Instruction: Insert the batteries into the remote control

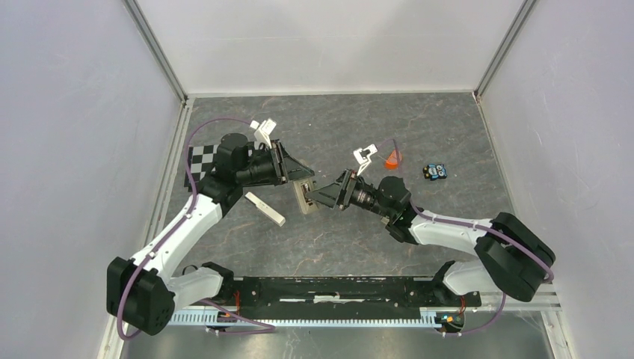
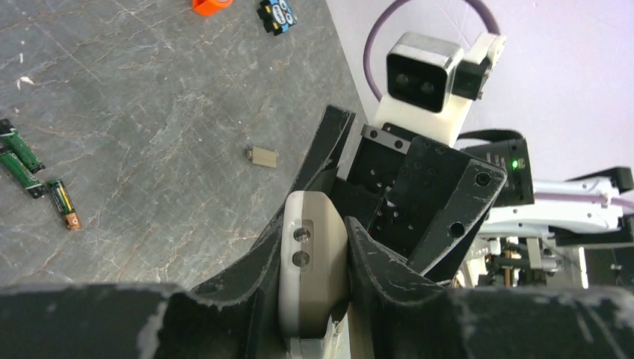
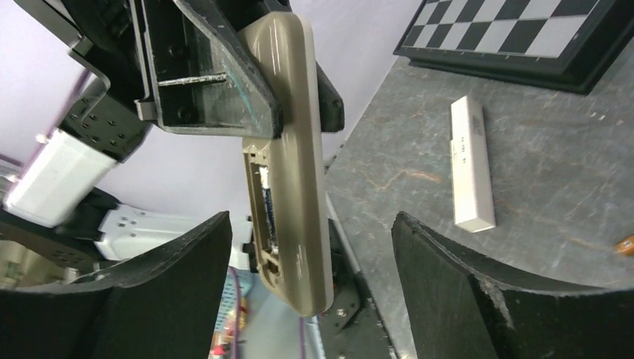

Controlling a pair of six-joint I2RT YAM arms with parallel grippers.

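Top external view: arms converge mid-table; left gripper (image 1: 300, 178) clamps the remote control (image 3: 288, 172) aloft; right gripper (image 3: 310, 224) faces it, fingers spread wide, holding nothing.

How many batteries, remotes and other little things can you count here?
Batteries: 3
Remote control: 1
White bar: 1
Small tan piece: 1
Orange thing: 1
Black-and-blue toy: 1
Checkerboard: 1
Total: 9
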